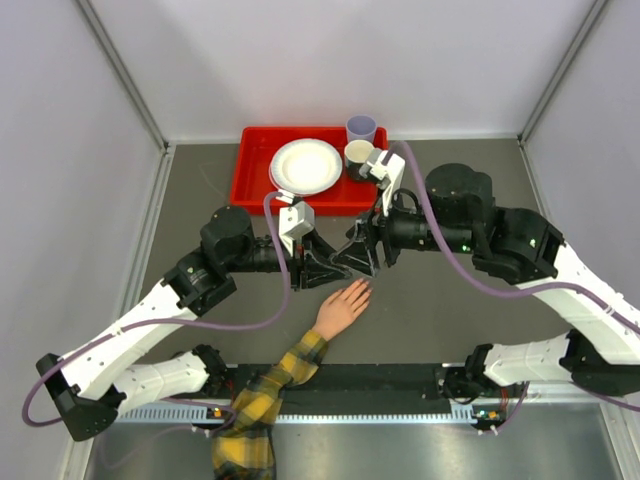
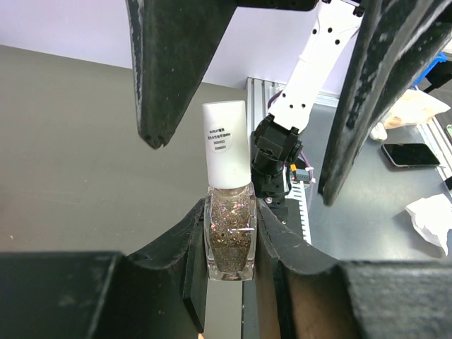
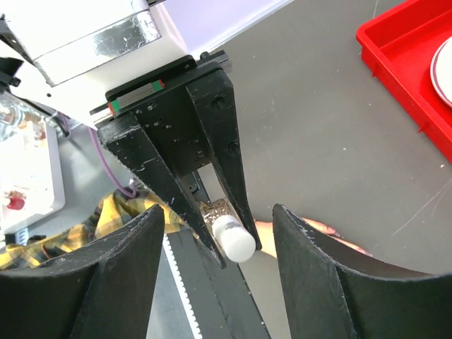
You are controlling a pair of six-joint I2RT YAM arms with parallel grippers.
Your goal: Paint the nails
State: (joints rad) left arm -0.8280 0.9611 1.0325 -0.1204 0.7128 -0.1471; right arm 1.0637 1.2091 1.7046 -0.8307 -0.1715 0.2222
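Ok so here's the setup. The mannequin hand (image 1: 342,308) lies palm down on the bench (image 1: 430,310), plaid sleeve (image 1: 270,385) trailing back toward the arm bases. The nails (image 1: 362,288) are at its far end, bare as far as I can make out (they're tiny from above).

Just past those fingertips, the left claw (image 1: 335,268) is clamped on the glass body of a glittery polish bottle (image 2: 229,226). The white cap (image 2: 226,141) pokes out free toward the other arm. I'd guess that's the whole point of the grip: one arm pins the bottle so the other can twist the cap and brush off. Keeping it right beside the hand means a short trip for the brush.

The right claw (image 3: 217,215) faces it with jaws well apart, one finger either side of the cap. It isn't touching the cap from what I can see, and it holds nothing. The cap is on the bottle, so no painting yet.

The red tray (image 1: 250,180) sits further beyond the hand, out of play.
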